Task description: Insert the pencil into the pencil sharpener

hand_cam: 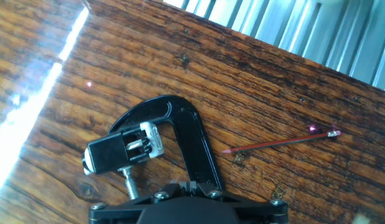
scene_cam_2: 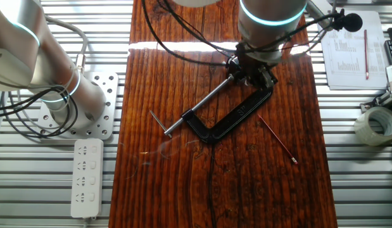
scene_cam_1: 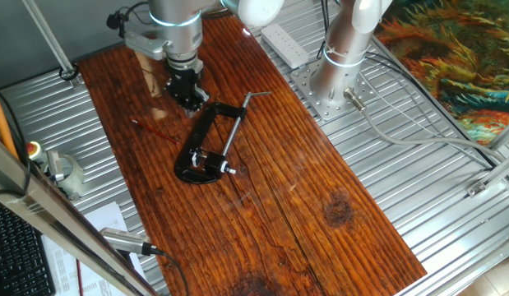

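The pencil [hand_cam: 279, 143] is a thin dark-red stick lying flat on the wooden board, to the right of the clamp in the hand view. It also shows in the fixed views [scene_cam_1: 151, 130] [scene_cam_2: 277, 139]. The pencil sharpener [hand_cam: 120, 152] is a small dark block with silvery parts, held in the mouth of the black C-clamp [hand_cam: 192, 143] against its screw. It shows in one fixed view [scene_cam_1: 207, 160]; in the other the hand hides it. My gripper [hand_cam: 191, 185] [scene_cam_1: 188, 99] [scene_cam_2: 252, 66] hovers above the clamp frame, its fingers together and holding nothing. It is well apart from the pencil.
The clamp's silver screw rod [scene_cam_2: 202, 104] ends in a T-handle [scene_cam_2: 156, 120]. A second arm's base [scene_cam_2: 69, 107] and a white power strip [scene_cam_2: 86, 174] stand off the board [scene_cam_1: 279, 205]. A tape roll [scene_cam_2: 376, 123] and papers [scene_cam_2: 347, 50] lie on the other side.
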Controlling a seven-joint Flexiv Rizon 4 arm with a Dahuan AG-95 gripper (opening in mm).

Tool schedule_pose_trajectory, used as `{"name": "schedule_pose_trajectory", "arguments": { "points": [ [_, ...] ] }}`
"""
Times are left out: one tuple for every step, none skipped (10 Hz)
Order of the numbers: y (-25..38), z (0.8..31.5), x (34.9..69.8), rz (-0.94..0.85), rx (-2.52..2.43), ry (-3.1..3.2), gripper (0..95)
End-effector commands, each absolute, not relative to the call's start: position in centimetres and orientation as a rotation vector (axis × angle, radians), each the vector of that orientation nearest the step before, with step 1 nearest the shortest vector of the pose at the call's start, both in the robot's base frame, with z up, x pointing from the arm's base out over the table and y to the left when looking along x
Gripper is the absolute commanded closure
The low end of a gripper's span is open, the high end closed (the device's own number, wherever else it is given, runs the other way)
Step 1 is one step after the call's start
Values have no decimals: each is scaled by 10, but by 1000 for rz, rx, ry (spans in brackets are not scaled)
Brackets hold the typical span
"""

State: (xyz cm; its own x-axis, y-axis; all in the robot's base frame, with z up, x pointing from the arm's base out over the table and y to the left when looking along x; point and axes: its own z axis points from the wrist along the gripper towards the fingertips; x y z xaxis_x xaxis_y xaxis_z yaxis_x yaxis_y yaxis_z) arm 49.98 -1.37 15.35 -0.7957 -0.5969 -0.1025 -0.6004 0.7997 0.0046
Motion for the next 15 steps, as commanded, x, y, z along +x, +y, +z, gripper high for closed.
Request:
{"name": "schedule_pose_trajectory", "arguments": {
  "points": [
    [-43,132,510,-14,-1597,2579,950],
    [-47,130,513,-36,-1703,2517,950],
    [-50,129,513,-39,-1760,2479,950],
    [-50,128,513,-56,-1788,2458,950],
    [-50,127,514,36,-1780,2401,950],
    [-50,128,516,74,-1789,2393,950],
    [-49,129,517,-3,-1787,2462,950],
    [-50,128,516,-96,-1734,2539,950],
    [-50,129,516,-157,-1731,2564,950],
    [-49,130,519,-142,-1786,2544,950],
    [-49,131,521,-125,-1873,2509,950],
    [-49,132,522,-116,-1916,2488,950],
    [-49,132,522,-119,-1953,2468,950],
    [-49,132,522,-141,-1982,2452,950],
    [-49,132,522,-163,-2025,2426,950]
  ]
}}
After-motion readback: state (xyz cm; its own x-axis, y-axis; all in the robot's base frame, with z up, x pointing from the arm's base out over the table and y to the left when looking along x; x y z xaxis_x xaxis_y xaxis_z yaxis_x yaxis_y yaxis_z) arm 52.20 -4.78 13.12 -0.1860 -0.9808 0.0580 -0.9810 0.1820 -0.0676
